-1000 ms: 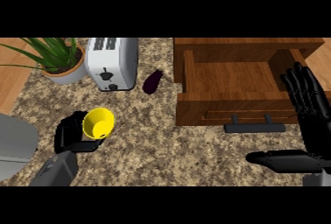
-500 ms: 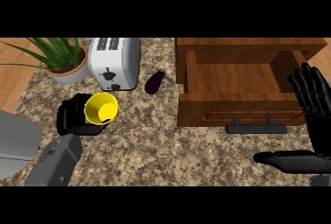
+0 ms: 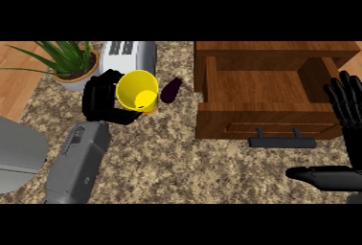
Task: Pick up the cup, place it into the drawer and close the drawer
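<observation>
Pickup looks done to me: the left hand (image 3: 99, 98) has its fingers curled round the yellow cup (image 3: 136, 88), which is tipped with its mouth facing up at the camera, held above the counter (image 3: 176, 158) just right of the plant (image 3: 67, 62) and in front of the toaster (image 3: 130, 51). An eggplant (image 3: 170, 91) lies between cup and drawer (image 3: 240, 117). The drawer's pulled open and the cup isn't in it yet, so drop-in and closing are both left. The right hand (image 3: 346, 107) rests at the right edge, fingers straight and spread, holding nothing.
</observation>
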`<state>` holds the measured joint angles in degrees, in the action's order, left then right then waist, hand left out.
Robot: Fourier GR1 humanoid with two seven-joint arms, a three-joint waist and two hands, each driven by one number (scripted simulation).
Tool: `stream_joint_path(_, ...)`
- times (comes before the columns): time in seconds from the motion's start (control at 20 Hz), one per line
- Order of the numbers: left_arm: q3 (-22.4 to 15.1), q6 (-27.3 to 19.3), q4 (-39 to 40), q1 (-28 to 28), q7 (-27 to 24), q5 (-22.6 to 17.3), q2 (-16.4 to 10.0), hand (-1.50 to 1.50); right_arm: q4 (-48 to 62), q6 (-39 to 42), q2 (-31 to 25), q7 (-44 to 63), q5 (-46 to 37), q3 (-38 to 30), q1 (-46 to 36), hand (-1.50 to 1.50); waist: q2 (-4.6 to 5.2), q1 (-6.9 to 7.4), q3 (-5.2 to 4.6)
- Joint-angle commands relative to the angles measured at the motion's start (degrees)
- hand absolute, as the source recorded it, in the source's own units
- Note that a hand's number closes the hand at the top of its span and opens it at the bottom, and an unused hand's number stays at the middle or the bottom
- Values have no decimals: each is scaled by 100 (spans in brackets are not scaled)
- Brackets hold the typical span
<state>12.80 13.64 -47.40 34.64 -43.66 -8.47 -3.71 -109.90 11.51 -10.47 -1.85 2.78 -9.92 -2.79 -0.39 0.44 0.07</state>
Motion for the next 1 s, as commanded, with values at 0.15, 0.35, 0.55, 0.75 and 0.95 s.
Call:
stream_joint_path(0.15,-392,-698,-936,817,1364,-1,270,150,-33,-54,27,276,59,27,-273,-150,31,-52,-5)
stream_joint_path(0.35,-951,-1360,-1499,1249,2224,-17,365,150,128,26,75,-217,-76,8,84,-150,20,-76,-2)
stream_joint_path(0.55,-1051,-1849,-882,2040,2448,131,369,150,-145,149,49,-207,115,-107,377,-150,43,-169,-3)
stream_joint_path(0.75,-1345,-2200,-369,2475,2532,-103,370,150,-126,81,1,124,118,-56,-108,-150,53,-139,-6)
stream_joint_path(0.95,-1586,-2547,412,3134,2643,-656,370,150,289,61,-76,7,76,-162,-393,-150,72,-190,-4)
